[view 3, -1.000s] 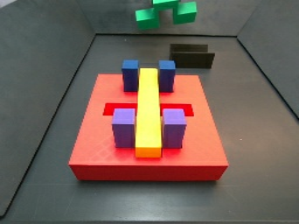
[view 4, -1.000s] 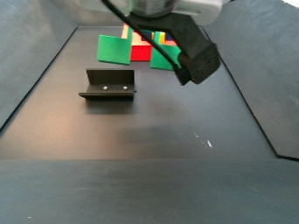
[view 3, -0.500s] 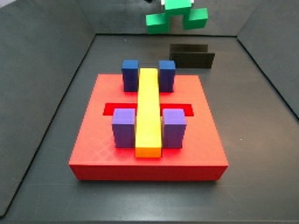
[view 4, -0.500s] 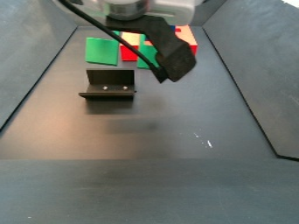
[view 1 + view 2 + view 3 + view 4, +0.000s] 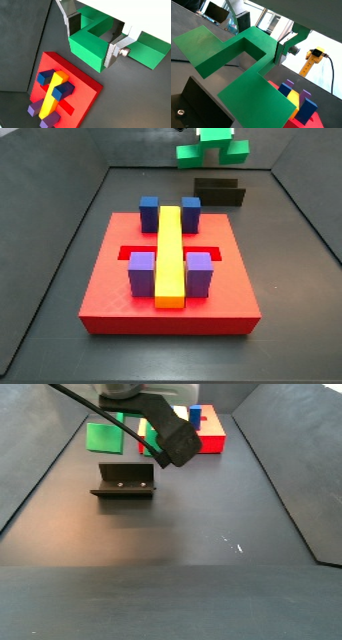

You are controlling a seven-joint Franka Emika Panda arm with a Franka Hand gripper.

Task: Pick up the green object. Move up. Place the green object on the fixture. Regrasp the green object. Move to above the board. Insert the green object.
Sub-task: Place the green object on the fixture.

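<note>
The gripper (image 5: 90, 39), at the upper middle of a wrist view, has its silver fingers (image 5: 119, 48) clamped on the green object (image 5: 100, 41), held in the air near the fixture (image 5: 123, 480); it looks rigid, light and smooth-faced, best pinched across flat parallel walls

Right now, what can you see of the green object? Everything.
The green object is a bright green, matte, plastic-looking blocky piece with flat faces and a rectangular notch, roughly U-shaped. The gripper holds it in the air: in both wrist views the silver fingers clamp its middle section at the notch. In a side view it hangs high above the black fixture, beyond the red board, touching neither. Only the gripper touches it.
</note>
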